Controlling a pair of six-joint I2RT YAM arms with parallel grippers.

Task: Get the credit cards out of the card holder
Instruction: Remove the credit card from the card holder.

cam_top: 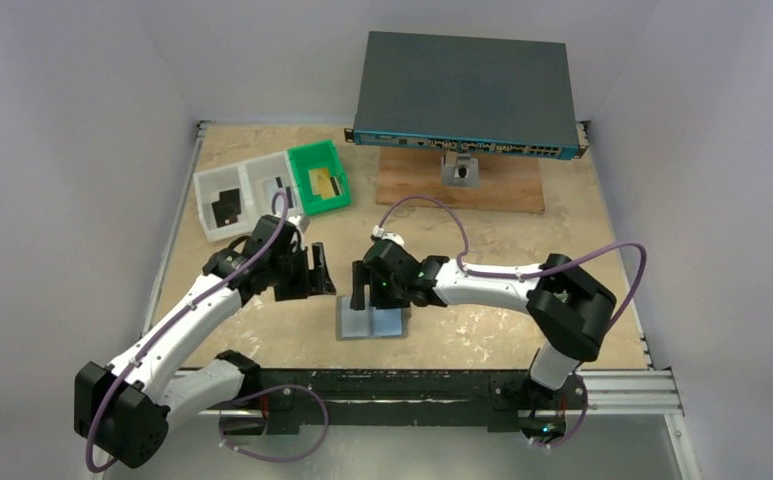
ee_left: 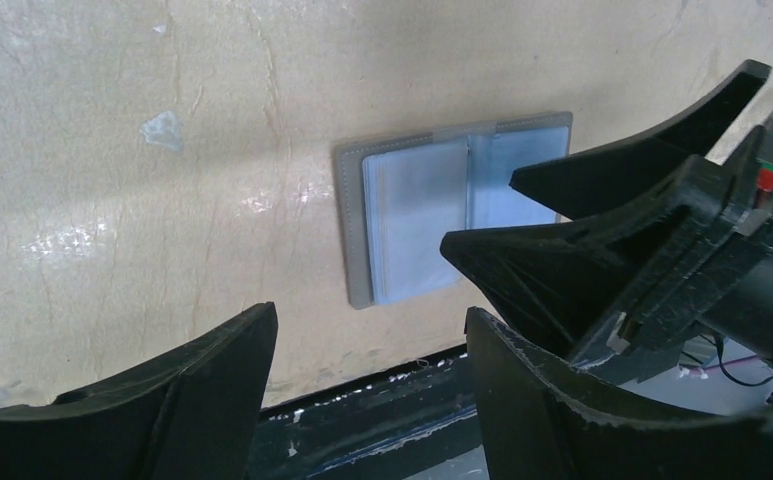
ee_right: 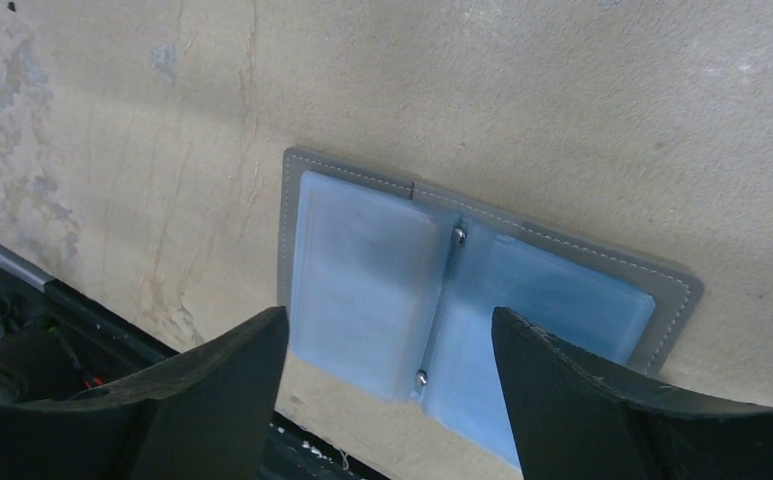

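Top external: we see the card holder (cam_top: pixel 371 322) lying open on the worktop (cam_top: pixel 502 325), with our left hand (ee_left: pixel 367 315) and right hand (ee_right: pixel 387 315) near it, both spread apart and holding nothing. Lettering on the grey box (cam_top: pixel 462 85) is unreadable.

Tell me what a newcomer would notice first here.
The card holder lies open flat near the front edge of the table, its bluish clear pockets seemingly empty. The right hand is open over it and the left hand is open beside it. At the far left, cards lie in a white tray and a green tray, and a big dark grey box sits at the back.
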